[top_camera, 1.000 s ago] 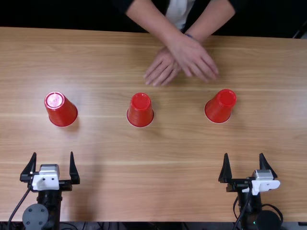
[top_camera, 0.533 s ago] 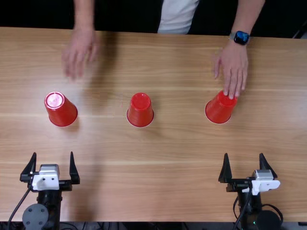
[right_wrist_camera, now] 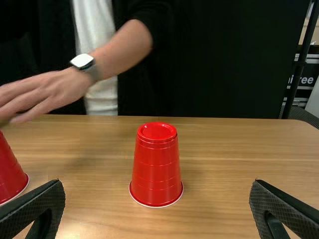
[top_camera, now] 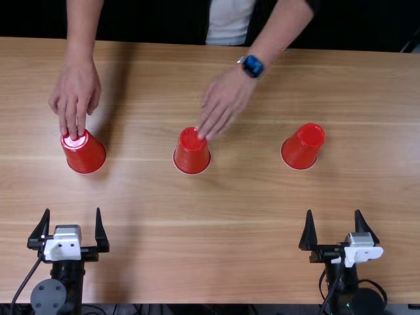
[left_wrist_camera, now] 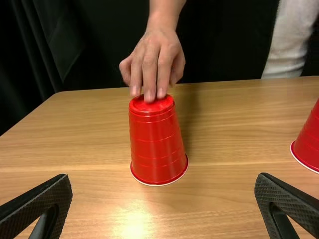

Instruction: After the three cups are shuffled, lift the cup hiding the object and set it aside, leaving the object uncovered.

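Since half a second ago the person's hand with the watch [top_camera: 226,102] has left the right cup [top_camera: 302,146] and crossed to the middle cup [top_camera: 191,151]. The other hand [top_camera: 75,92] has dropped onto the left cup [top_camera: 82,149]. The cups themselves sit where they were. Nearest, at the bench's [top_camera: 210,203] front edge, the left pincer [top_camera: 71,213] and the right pincer [top_camera: 333,213] are both spread wide and hold nothing, unmoved. Farther out the three red cups stand mouth-down in a row across the bench, well apart, long axes upright. The left cup lies almost straight ahead of the left pincer and the right cup a little inward of straight ahead of the right pincer. The middle cup lies between the arms, somewhat nearer the left one. Fingertips rest on the tops of the left and middle cups, while the right cup stands free. The object is under one of them, and which one cannot be told from here. The shuffle looks unfinished, so my judgement is that neither arm should reach yet. Once the hands clear, the arm facing the right cup should take it from straight ahead.
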